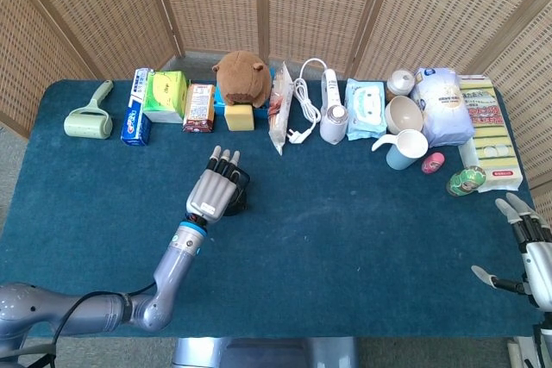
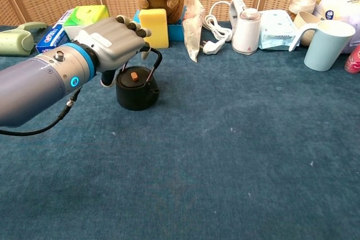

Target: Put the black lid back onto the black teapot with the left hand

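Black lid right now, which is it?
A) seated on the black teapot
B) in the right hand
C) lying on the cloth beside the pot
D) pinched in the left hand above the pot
A: in the chest view the black lid sits flat on the black teapot, orange knob up, with the left hand just above and its fingers off it.

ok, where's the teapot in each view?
Head view: teapot left of centre, mostly hidden under the left hand; only a dark edge shows.
Chest view: teapot upper left, lid on it, just below the left hand.
Shared landmark: yellow block under the brown plush, behind the teapot.
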